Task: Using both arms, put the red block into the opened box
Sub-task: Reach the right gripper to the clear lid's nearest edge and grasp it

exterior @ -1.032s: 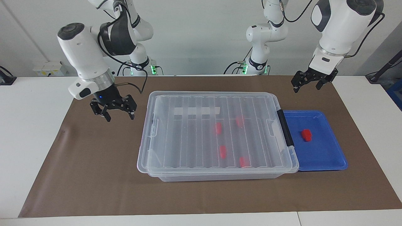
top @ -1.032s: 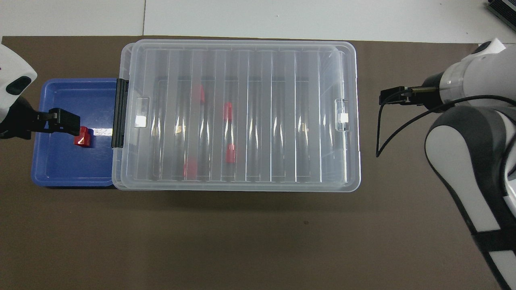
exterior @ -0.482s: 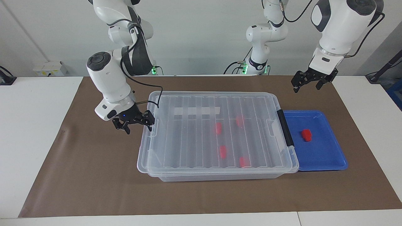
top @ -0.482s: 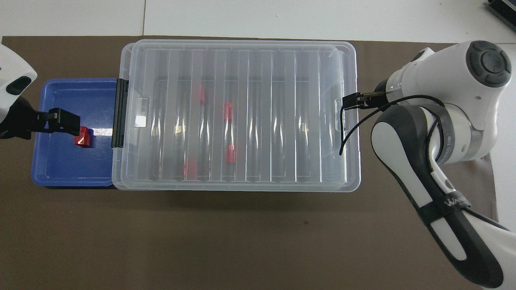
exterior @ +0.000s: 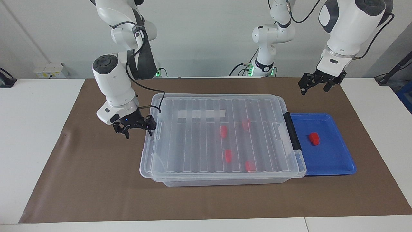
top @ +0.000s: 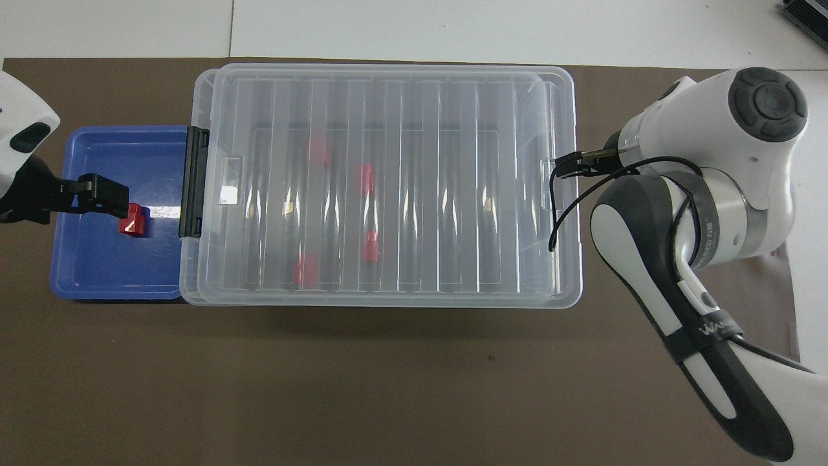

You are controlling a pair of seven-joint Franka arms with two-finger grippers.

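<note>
My right pincer (exterior: 135, 126) hangs low with its jaws apart, just beside the box (exterior: 222, 138) at its end toward my right arm, at the lid's edge latch; whether it touches I cannot tell. The forearm slants down from above. My left pincer (exterior: 317, 83) waits spread, raised over the blue tray (exterior: 334, 161). The overhead view shows my right pincer beyond the wrist. The red block (exterior: 314, 138) lies in the tray; four more sit under the closed lid.
</note>
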